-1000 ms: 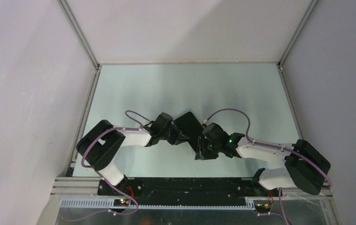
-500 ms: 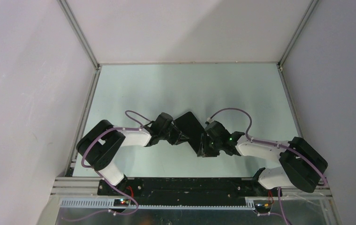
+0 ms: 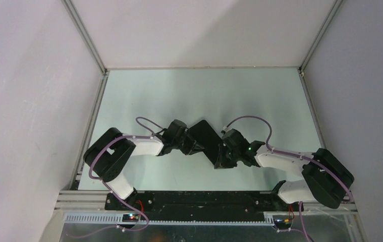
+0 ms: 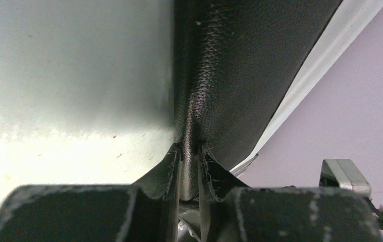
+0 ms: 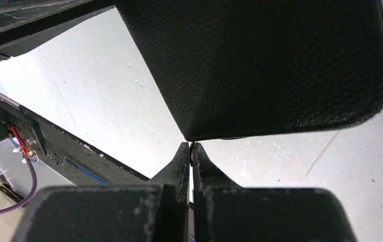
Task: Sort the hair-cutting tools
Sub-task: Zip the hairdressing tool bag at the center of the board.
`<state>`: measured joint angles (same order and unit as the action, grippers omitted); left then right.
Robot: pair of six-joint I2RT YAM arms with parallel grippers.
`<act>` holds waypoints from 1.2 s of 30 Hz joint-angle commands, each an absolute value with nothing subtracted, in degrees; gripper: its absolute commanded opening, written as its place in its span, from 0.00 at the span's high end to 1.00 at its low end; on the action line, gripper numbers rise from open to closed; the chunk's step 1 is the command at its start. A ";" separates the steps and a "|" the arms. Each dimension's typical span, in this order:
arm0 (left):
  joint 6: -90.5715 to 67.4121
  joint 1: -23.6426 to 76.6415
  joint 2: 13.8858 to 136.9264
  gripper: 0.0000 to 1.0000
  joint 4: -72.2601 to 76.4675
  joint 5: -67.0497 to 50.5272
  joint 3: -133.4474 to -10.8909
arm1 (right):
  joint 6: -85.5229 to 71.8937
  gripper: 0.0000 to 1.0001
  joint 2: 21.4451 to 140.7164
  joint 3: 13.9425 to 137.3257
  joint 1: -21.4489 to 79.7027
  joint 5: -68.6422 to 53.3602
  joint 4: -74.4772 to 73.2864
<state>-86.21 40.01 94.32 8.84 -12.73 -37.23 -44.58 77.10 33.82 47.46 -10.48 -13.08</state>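
Pinching a raised fold of the black case [image 4: 239, 60], the left gripper [image 4: 189, 151] is clenched on the leather-like material, a ridge of which is squeezed between its 2 fingers. The right gripper [image 5: 191, 148] is fully clenched, with its fingertips meeting just under the case's lower corner. I cannot tell whether they nip a sliver of that edge or only touch it.

From above, the case lies between the 2 arms on the table [image 3: 189, 91]. The left gripper is at the case's left side and the right gripper at its near right end. The case's long axis runs diagonally from the far left to the near right, and the left gripper is about midway along it.

None of the 2 scissors or 2 combs shows in any view. Nothing lies on the table around the case, and its inside is hidden. My guess is that the tools are inside it, so sorting has not visibly begun.

The next move probably depends on the right fingertips and that corner. If they hold no edge, pulling away from the case will open nothing. The left grip on the fold looks firm enough to brace the case.
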 commanded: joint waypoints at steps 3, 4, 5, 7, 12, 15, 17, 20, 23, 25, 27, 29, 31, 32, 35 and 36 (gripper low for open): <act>-76.80 35.28 95.29 1.00 -2.51 -4.35 -39.68 | -39.81 1.00 73.03 33.79 45.28 -11.77 -25.64; -76.32 34.53 95.17 1.00 -3.22 -4.11 -39.96 | -38.98 1.00 73.03 33.73 45.14 -11.71 -26.40; -75.59 34.18 95.13 1.00 -3.54 -3.69 -40.02 | -38.26 1.00 73.08 33.72 45.11 -11.66 -27.61; -74.53 33.06 95.33 1.00 -4.24 -3.43 -40.56 | -37.37 1.00 73.33 33.79 45.42 -11.56 -28.92; -71.35 31.68 96.82 1.00 -5.89 -4.15 -43.93 | -36.11 1.00 75.08 33.73 47.26 -10.82 -29.53; -68.42 31.44 96.83 0.97 -7.17 -4.20 -45.64 | -35.64 1.00 75.86 34.16 47.35 -10.83 -27.43; -67.44 31.38 95.09 0.84 -7.31 -4.23 -45.31 | -35.15 1.00 76.22 35.20 47.82 -10.92 -25.92; -67.65 31.41 90.86 0.56 -6.55 -4.52 -42.80 | -34.79 1.00 77.39 37.85 48.53 -11.95 -23.33; -68.92 32.06 84.12 0.30 -5.77 -5.02 -39.70 | -35.70 1.00 78.76 39.65 49.27 -12.89 -19.92; -69.36 33.04 80.86 0.17 -5.72 -5.21 -38.32 | -36.93 1.00 79.48 40.49 49.79 -13.75 -16.69; -69.52 34.41 78.66 0.12 -5.82 -5.60 -37.31 | -38.22 1.00 80.50 41.29 50.45 -14.79 -14.35; -69.95 36.05 77.70 0.11 -5.51 -6.26 -36.37 | -39.64 1.00 81.47 41.91 51.24 -15.71 -11.45; -70.85 37.69 77.53 0.12 -4.36 -6.74 -35.22 | -40.83 1.00 82.54 42.71 51.99 -16.00 -9.45; -71.35 38.22 77.79 0.13 -3.94 -6.88 -34.88 | -41.45 1.00 82.89 43.20 52.44 -16.00 -8.81; -71.57 39.91 79.41 0.20 -3.31 -7.27 -34.21 | -42.49 1.00 84.30 43.86 52.83 -15.53 -6.62; -71.44 40.08 80.43 0.21 -3.33 -7.42 -34.11 | -42.77 1.00 84.51 44.03 52.89 -15.33 -6.30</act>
